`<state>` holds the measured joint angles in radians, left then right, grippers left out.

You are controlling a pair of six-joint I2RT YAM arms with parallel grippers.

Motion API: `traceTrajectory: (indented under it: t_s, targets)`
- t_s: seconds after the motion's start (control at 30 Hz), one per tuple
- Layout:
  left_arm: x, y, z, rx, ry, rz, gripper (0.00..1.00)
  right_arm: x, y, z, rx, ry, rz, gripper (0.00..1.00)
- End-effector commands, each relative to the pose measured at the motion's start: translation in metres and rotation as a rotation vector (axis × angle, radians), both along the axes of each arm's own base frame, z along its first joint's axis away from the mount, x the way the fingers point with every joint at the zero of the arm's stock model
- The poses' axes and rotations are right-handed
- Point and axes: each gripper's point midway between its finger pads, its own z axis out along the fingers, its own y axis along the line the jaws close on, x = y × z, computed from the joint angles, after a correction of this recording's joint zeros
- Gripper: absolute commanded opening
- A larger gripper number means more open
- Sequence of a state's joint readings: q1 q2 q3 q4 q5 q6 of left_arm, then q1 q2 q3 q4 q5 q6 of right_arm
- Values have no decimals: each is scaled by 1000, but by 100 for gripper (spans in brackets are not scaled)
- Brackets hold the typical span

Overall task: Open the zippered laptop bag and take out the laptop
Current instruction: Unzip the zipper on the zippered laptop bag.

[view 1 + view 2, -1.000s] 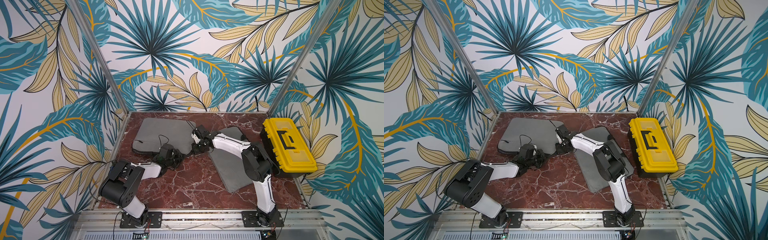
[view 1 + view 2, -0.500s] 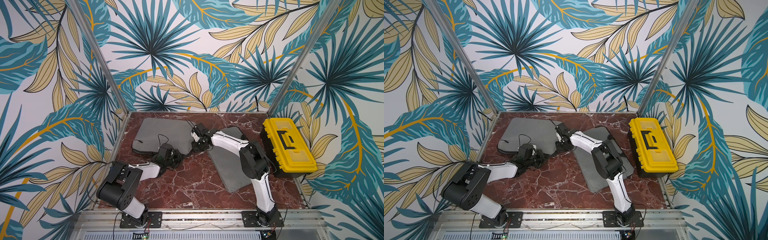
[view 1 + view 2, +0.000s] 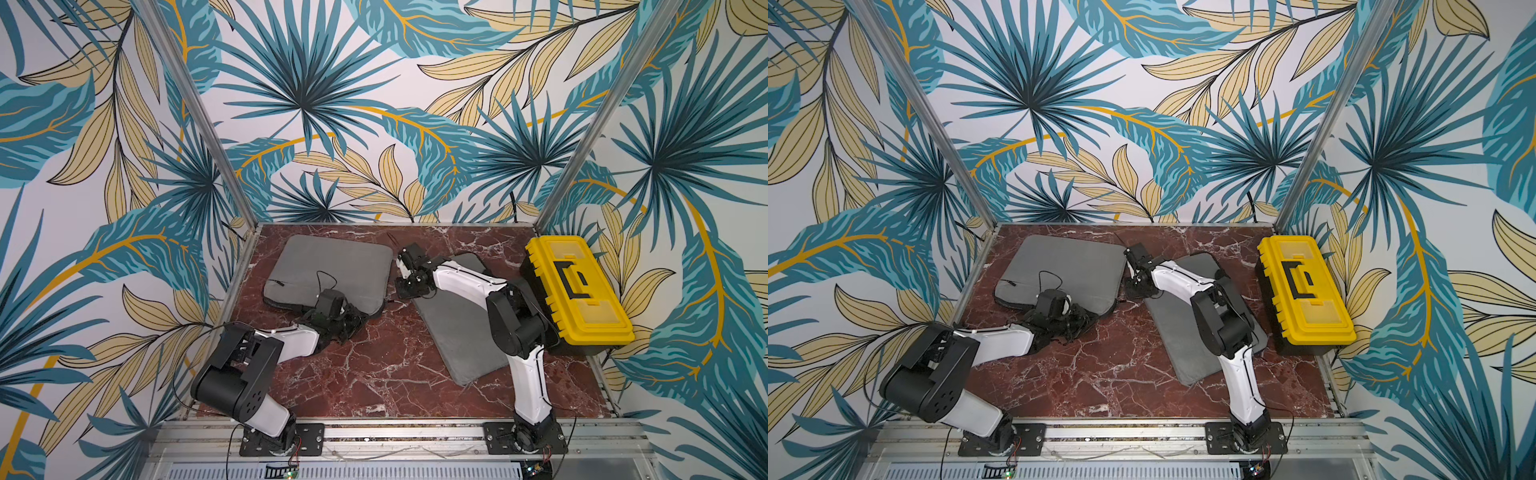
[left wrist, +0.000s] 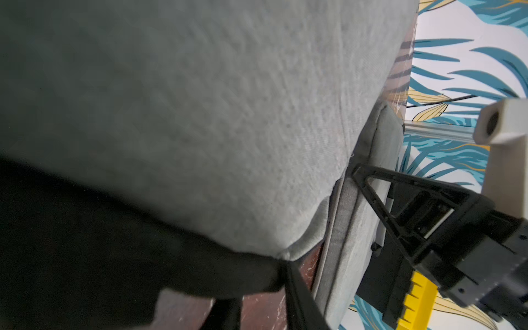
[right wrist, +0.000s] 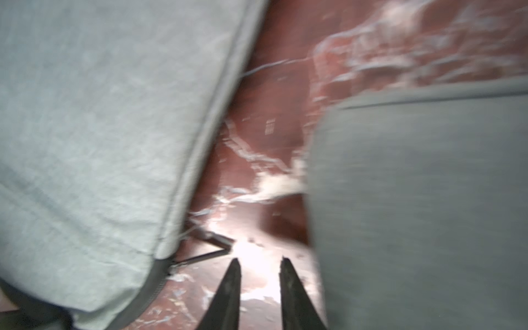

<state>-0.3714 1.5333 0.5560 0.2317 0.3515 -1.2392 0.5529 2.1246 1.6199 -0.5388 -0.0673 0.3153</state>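
My right gripper [image 5: 258, 264] stands with its fingers parted and nothing between them, low over the marble table [image 3: 374, 374] in the gap between two grey fabric pieces. I judge this position is chosen because the zipper pull [image 5: 213, 247] lies on the table just beside my fingertips, at the corner of the laptop bag [image 3: 332, 266]. My left gripper [image 3: 347, 322] sits at the bag's near edge, close to that same corner, apparently to steady the fabric while the zipper is drawn. Its wrist view is filled with blurred cloth, so I cannot tell whether those fingers are parted or closed on anything. The bag lies flat at the rear of the table, on my left side. The laptop is not visible; I judge it to be inside the bag. Count: two grippers; two flat grey fabric pieces, namely the bag and a second grey sleeve [image 3: 461, 332] lying partly under my right arm; one yellow toolbox [image 3: 577, 286] at the right edge; one zipper pull confirmed, though blur prevents ruling out a second.
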Motion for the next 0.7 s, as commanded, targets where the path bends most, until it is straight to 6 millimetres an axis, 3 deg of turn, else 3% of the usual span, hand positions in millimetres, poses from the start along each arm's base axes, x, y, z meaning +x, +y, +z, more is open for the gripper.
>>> traceTrajectory:
  t_s: [0.0, 0.17, 0.27, 0.33, 0.53, 0.67]
  targets:
    - [6, 3, 26, 5, -75, 5, 35, 6, 1, 35, 37, -102, -19, 34]
    - [2, 18, 41, 56, -100, 46, 45, 8, -4, 51, 31, -156, -20, 53]
    - [-1, 42, 46, 147, -97, 97, 56, 12, -7, 63, 27, -196, -29, 74]
    - [-4, 66, 50, 211, -94, 147, 63, 16, -10, 74, 25, -234, -52, 99]
    - [-5, 133, 64, 390, -139, 315, 88, 30, -24, 103, 6, -350, -134, 100]
    - [-5, 168, 73, 509, -169, 380, 94, 37, -34, 112, 7, -404, -220, 99]
